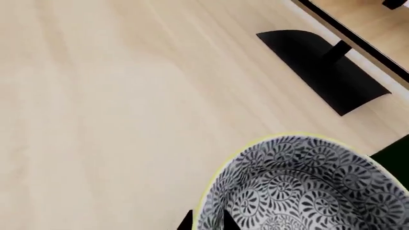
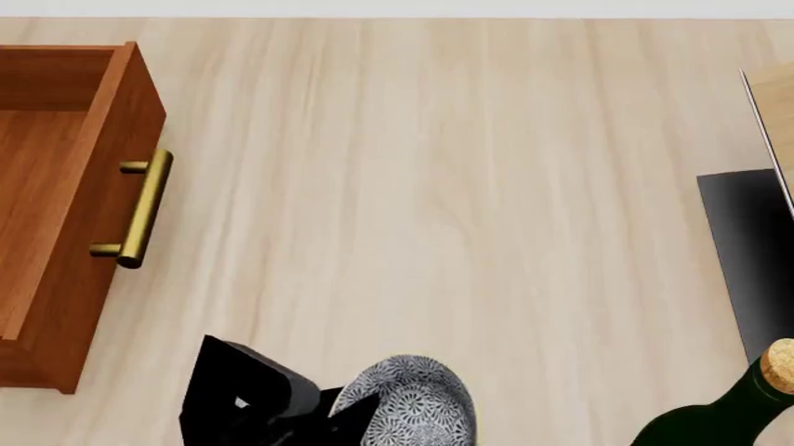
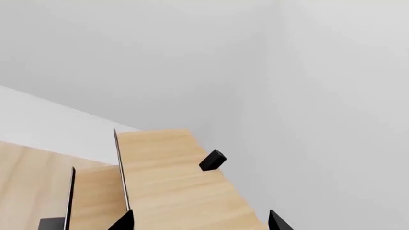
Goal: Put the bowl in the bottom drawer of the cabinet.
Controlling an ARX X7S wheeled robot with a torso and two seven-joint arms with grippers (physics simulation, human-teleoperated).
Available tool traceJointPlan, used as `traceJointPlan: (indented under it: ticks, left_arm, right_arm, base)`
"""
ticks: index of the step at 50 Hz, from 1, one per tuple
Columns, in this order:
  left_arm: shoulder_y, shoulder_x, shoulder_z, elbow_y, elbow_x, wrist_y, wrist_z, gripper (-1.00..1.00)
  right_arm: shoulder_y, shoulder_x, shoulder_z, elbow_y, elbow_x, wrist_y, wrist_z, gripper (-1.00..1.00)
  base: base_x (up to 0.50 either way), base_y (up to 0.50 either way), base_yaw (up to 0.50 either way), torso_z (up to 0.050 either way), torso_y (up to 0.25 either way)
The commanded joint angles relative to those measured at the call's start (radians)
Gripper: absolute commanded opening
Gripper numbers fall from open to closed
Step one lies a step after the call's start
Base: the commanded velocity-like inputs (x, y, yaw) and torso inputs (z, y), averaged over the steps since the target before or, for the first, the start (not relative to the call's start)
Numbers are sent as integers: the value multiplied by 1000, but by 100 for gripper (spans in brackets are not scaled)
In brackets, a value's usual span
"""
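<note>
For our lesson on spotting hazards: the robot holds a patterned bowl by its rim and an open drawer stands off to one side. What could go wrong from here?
1. The left gripper pinches the bowl only at its rim, so it could slip during the carry.
2. The bowl could catch the bottom drawer's front wall or brass handle on the way in.
3. A dark bottle stands nearby; a swing could topple it.

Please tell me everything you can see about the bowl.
The bowl is small, round and looks ceramic, with a dense blue-grey and white floral pattern inside and out and a pale rim. It appears empty. The left claw grips its rim, holding it tilted above the pale wood tabletop, low in the head view. The open drawer stands apart to the left; the bowl is not yet in it.
</note>
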Motion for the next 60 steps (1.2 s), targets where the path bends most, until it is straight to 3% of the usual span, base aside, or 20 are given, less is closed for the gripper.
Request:
traceJointPlan:
  ticks: [1,9,22,44,60]
  left_arm:
    - [55,-47,-20,118,98,-87,-111,-100]
    - [66,-123,-100,472,-55,-275,-246,-100]
    - [-4,-175,-174,706,-176,-423,-379,-100]
    - [-229,-206,-228,753,-249,-528,-424,-100]
    - [-419,-201,-251,583,-178,-500,-400,-100]
  right_arm:
    - [-2,9,-7,11,2,-17,8,100]
    - [0,9,-49,36,-26,-54,14,100]
    - [48,37,-163,80,-57,-95,53,100]
    - [107,54,-284,117,-77,-131,99,100]
    - [114,56,-307,122,-82,-141,105,100]
  base:
    - [0,0,0,0,0]
    - [0,0,0,0,0]
    - [0,0,0,0,0]
    - [0,0,0,0,0]
    - [0,0,0,0,0]
